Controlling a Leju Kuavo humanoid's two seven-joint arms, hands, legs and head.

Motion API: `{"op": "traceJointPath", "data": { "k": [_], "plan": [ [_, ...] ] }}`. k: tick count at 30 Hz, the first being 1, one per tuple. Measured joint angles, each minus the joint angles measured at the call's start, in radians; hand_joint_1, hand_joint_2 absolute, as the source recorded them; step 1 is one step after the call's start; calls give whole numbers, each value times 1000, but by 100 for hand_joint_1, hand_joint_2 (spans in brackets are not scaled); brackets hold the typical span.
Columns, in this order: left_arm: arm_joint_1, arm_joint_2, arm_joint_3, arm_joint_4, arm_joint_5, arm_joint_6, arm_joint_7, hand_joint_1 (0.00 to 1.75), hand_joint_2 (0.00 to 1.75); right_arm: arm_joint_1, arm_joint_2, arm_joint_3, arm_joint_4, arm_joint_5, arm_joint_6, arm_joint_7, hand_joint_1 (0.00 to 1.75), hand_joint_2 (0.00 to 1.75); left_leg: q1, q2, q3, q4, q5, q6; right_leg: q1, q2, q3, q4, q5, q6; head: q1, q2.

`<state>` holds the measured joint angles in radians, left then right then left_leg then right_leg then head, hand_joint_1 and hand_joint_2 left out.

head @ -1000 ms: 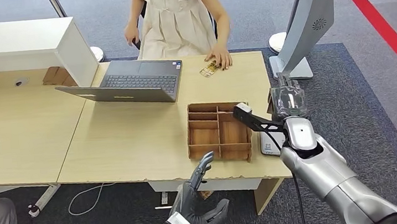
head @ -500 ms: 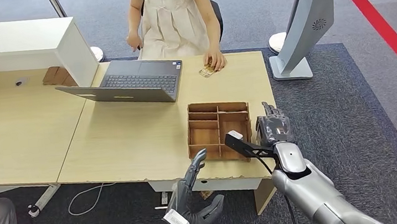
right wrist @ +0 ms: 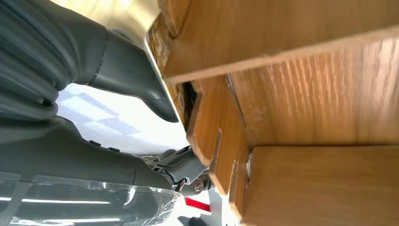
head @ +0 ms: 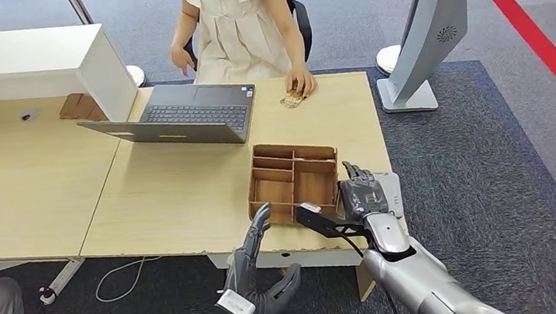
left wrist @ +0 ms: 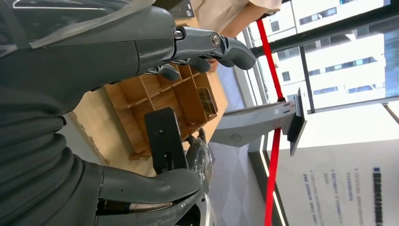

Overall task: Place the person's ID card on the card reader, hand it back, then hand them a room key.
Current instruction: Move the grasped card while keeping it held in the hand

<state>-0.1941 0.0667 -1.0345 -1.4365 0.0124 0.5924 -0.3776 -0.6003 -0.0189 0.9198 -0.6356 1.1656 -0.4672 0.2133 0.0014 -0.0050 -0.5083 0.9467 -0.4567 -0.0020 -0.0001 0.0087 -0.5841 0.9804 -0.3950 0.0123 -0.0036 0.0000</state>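
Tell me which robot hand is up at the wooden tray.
The right hand, at the wooden tray's right side on the desk by the card reader. The left hand hangs open below the desk edge.

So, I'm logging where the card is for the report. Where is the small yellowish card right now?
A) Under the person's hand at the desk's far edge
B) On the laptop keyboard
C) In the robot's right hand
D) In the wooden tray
A: the card lies on the desk by the person's hand, whose fingers rest on it.
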Motion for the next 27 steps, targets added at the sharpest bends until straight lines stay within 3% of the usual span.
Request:
{"op": "traceJointPath", "data": {
  "k": [6, 15, 20, 27],
  "plan": [
    [2, 6, -2, -3, 17, 36, -5, 0, 175, -22, 38, 1, 41, -21, -34, -13, 175, 175, 0, 0, 0, 0, 0, 0, 0, 0, 0, 0, 0, 0, 0, 0],
    [7, 13, -2, -7, 16, 48, -12, 0, 175, -62, 49, -4, 39, -60, -96, -12, 175, 175, 0, 0, 0, 0, 0, 0, 0, 0, 0, 0, 0, 0, 0, 0],
    [10, 17, -2, -10, 11, 43, -13, 0, 175, -81, 39, -11, -16, -68, -121, 19, 175, 175, 0, 0, 0, 0, 0, 0, 0, 0, 0, 0, 0, 0, 0, 0],
    [11, 18, -2, -10, 12, 22, -14, 0, 175, -90, -12, -19, -122, -35, -54, 86, 175, 175, 0, 0, 1, 0, 0, 0, 0, 0, 0, 0, 0, 0, 0, 0]
  ]
}}
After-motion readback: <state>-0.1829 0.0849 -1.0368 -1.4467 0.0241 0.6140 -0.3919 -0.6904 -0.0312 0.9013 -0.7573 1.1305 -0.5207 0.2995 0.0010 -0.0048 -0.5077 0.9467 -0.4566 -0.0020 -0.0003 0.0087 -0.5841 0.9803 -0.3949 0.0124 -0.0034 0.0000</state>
